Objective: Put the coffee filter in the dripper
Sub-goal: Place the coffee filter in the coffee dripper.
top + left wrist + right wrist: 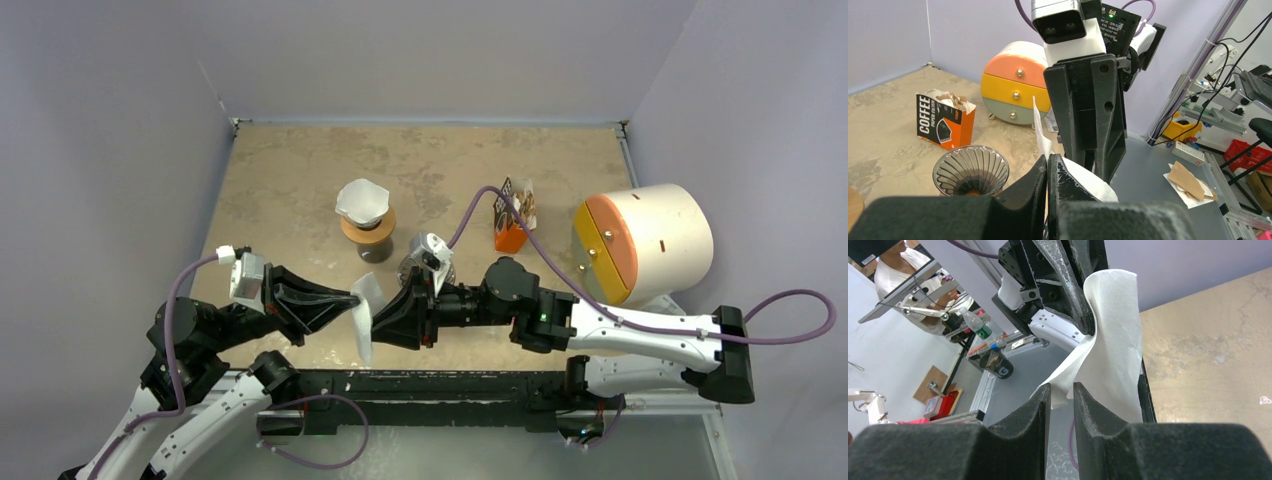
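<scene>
Coffee filter (365,340) is held on edge over the near edge of the table (300,180), pinched by the closed left gripper (1048,161). One corner is seen between the narrowly parted fingers of the right gripper (1062,390); it is not clamped there yet. The dripper (970,170) is seen standing on the table nearby, apart from the filter.

Dripper (970,170) mouth looks unobstructed; coffee box (943,121) stands apart behind it.

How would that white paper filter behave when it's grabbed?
Probably floppy: the coffee filter bends and curls where the left end effector pinches it. Likely very light, since a thin edge grip holds it up. It could crease or tear if pulled.
</scene>
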Robot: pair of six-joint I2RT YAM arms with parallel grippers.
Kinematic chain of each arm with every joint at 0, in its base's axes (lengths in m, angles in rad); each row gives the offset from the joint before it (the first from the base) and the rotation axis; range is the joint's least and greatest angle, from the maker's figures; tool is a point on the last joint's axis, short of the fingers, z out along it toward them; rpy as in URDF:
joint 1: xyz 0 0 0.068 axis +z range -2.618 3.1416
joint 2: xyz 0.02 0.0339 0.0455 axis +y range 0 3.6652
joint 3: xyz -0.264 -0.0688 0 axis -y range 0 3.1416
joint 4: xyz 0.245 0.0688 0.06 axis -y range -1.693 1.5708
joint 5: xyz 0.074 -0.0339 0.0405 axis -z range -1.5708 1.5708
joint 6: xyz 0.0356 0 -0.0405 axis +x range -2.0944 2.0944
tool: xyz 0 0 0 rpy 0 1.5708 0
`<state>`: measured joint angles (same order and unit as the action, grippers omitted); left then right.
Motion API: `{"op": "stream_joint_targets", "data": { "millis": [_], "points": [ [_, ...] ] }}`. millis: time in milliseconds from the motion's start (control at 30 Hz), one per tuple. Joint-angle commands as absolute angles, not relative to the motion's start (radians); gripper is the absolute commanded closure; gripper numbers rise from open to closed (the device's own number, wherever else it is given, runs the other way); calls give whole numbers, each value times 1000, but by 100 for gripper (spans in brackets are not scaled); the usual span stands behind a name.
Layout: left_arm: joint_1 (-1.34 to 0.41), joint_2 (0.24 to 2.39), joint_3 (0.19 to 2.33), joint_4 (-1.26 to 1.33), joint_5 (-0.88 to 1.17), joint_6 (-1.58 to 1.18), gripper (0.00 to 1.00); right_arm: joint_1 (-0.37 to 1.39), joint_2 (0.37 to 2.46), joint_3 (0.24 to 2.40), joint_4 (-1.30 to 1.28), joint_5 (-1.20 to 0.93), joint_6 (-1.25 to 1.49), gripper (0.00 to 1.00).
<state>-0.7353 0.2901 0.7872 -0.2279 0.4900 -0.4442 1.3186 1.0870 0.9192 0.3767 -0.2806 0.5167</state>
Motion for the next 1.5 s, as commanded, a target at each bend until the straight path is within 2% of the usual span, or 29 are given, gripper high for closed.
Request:
{"op": "stream_joint_targets", "data": {
  "millis": [0,233,367,700,867,1000,1233,1467],
  "points": [
    [-736,285,810,-223,482,-423,100,1325,1096,983,395,-267,527,74],
    [-735,286,807,-224,489,-421,100,1327,1095,982,417,-257,532,80],
    [-735,285,807,-228,489,-417,100,1327,1093,983,415,-256,529,99],
    [-736,296,834,-298,451,-410,100,1332,1069,985,339,-225,489,100],
    [-735,292,902,-394,383,-380,89,1333,1042,1029,168,-135,417,100],
    [-735,303,977,-494,323,-353,68,1333,1038,1101,8,-61,346,100],
    [-736,389,1066,-594,286,-410,61,1334,1094,1232,-189,104,251,100],
    [-736,539,1095,-601,335,-486,59,1360,1208,1386,-344,334,189,100]
  ]
}}
